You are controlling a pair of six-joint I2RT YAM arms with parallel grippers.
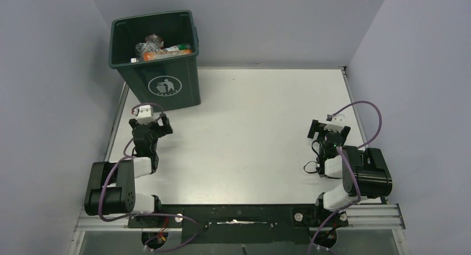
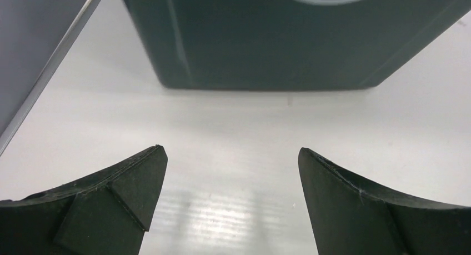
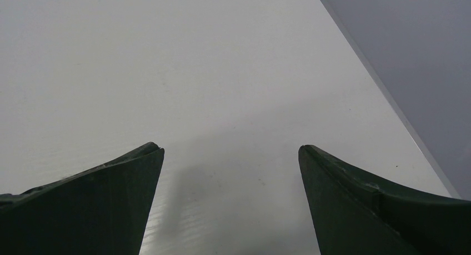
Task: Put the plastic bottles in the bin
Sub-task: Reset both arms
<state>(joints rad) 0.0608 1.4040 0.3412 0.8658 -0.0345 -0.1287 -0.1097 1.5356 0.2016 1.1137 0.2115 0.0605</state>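
I watch from the remote station as the dark green bin (image 1: pixel 166 83) stands at the far left corner of the white table (image 1: pixel 250 127), its white litter-person symbol (image 1: pixel 165 88) facing the arms. The plastic bottles (image 1: pixel 164 50) lie heaped inside the bin, below its rim. An orange one sits on top beside a clear one and one with a red and green label; how many lie under them I cannot tell

The left gripper (image 1: pixel 150 123) hangs low over the table just in front of the bin, near its front wall but not touching it. Its jaws are spread wide, with only bare tabletop between them. In the left wrist view the bin's lower front wall fills the top of the picture, and the two dark fingers (image 2: pixel 111 199) frame the white surface beneath it

The right gripper (image 1: pixel 330 130) sits on the right side of the table, well apart from the bin. It too is spread wide and grips nothing. Its wrist view shows only plain tabletop between the fingers, with the grey side wall (image 3: pixel 422 55) running along the right edge. Purple cables (image 1: pixel 366 113) loop over both arms
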